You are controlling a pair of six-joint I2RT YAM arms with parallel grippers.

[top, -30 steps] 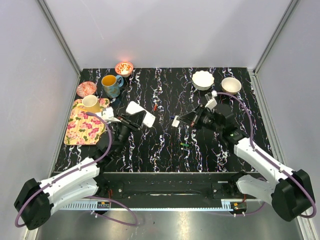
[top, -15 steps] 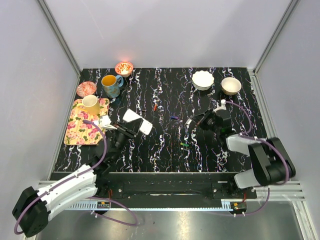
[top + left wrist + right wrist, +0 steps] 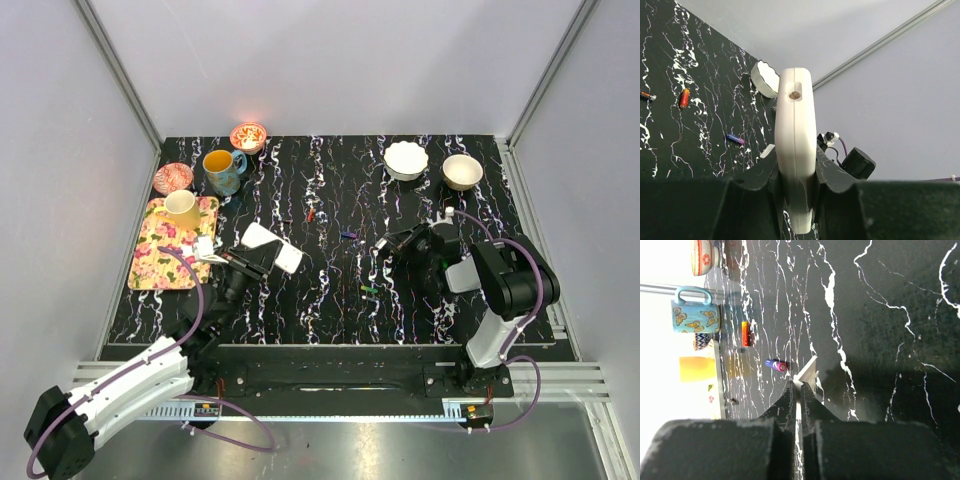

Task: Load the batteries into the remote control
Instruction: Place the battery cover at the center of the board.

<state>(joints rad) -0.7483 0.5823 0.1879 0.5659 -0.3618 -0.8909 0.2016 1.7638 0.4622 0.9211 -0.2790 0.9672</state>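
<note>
Left gripper of mine is clamped on the remote control, left of centre in the top view. It sits just right of the flowered tray, which lies along the table's left edge. A yellow cup stands on the tray's upper end. A pink bowl, a blue mug and a red patterned bowl crowd the upper left corner. In my left wrist view the remote control stands edge-on between my fingers, its narrow white end pointing up the frame.

Between my two grippers the black marbled table shows bare but for four batteries. An orange battery lies highest, a dark battery near the remote control, a purple battery near the centre, and a green battery lowest. They lie apart from one another, and neither gripper touches any of them.

Right of centre, my right gripper has its fingers pressed together on a thin white piece. The free end of that piece lies just beside the purple battery. I cannot tell whether it touches the table. A white bowl and a beige bowl stand near the far edge at upper right, well apart from that gripper. My right arm is folded close to the right edge.
</note>
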